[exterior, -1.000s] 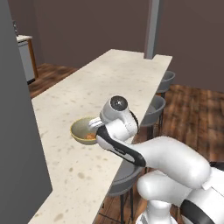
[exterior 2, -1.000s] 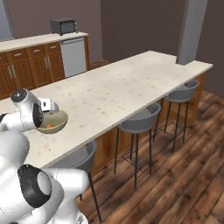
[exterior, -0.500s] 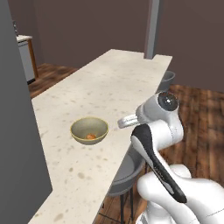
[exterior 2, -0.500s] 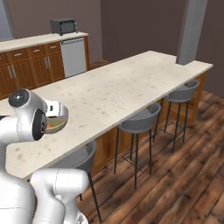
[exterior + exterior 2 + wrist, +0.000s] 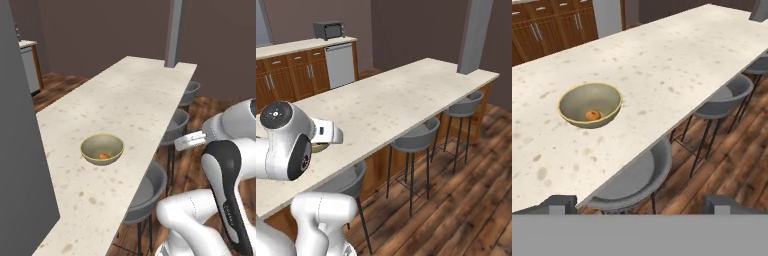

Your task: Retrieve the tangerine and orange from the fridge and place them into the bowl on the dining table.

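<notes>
- Now the bowl (image 5: 102, 149) sits on the dining table (image 5: 135, 100), near the edge that faces the stools, and shows in the hand view too (image 5: 590, 104).
- Inside it lies one small orange fruit (image 5: 592, 115), on the bowl's floor; whether it is the tangerine or the orange cannot be told.
- In the left base view the fruit (image 5: 103, 156) rests a little toward the near wall of the bowl.
- Up off the table, the gripper (image 5: 639, 204) hangs over the stool side, apart from the bowl; its jaws stand wide with nothing between them.
- One fingertip (image 5: 554, 202) rises at the lower left of the hand view, the other at the lower right, with a grey stool (image 5: 637, 175) seen between them.
- A row of grey stools (image 5: 417, 138) stands along the table's edge over a wooden floor (image 5: 456, 200).
- A grey slab, likely the fridge (image 5: 17, 150), fills the left edge of the left base view.
- Wooden wall cabinets (image 5: 286, 80) with a pale appliance front (image 5: 340, 64) stand beyond the table.
</notes>
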